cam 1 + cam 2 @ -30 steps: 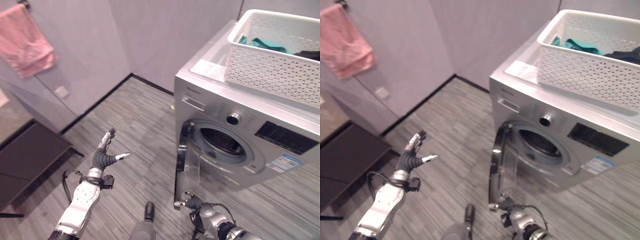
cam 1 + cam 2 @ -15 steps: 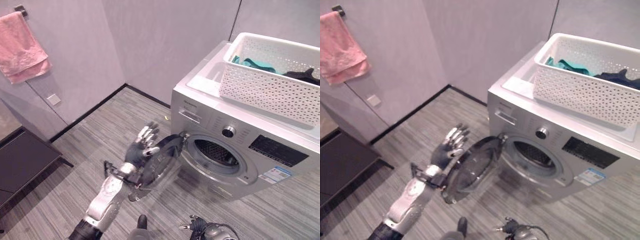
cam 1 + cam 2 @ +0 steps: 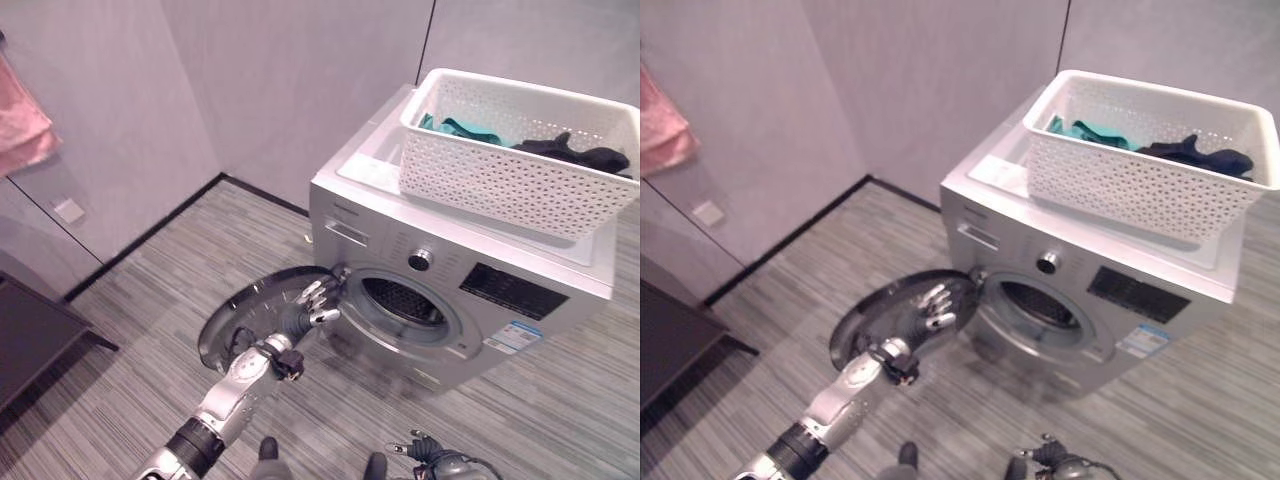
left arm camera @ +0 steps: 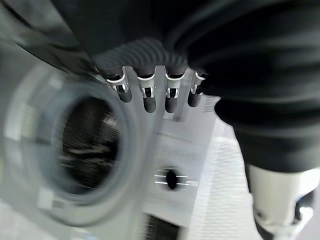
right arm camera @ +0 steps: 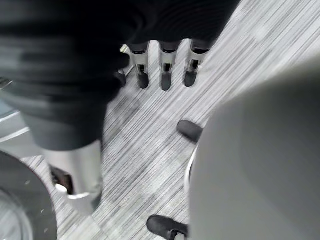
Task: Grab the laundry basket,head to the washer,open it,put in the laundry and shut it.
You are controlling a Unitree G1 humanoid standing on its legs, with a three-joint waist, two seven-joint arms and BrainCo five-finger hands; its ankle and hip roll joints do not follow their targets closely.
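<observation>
The silver washer stands at the right with its round door swung wide open to the left. The dark drum opening is exposed, and the drum also shows in the left wrist view. My left hand is open, fingers straight, against the inner side of the door close to its hinge edge. On top of the washer sits the white laundry basket holding teal cloth and dark cloth. My right hand hangs low over the floor, open, its fingers holding nothing.
A pink towel hangs on the left wall above a wall socket. A dark low cabinet stands at the left edge. Grey walls meet in the corner behind the washer. Striped grey floor lies left of the door.
The door has swung from edge-on to wide open toward the left. My left hand came across from the left onto the door. The camera has shifted too.
</observation>
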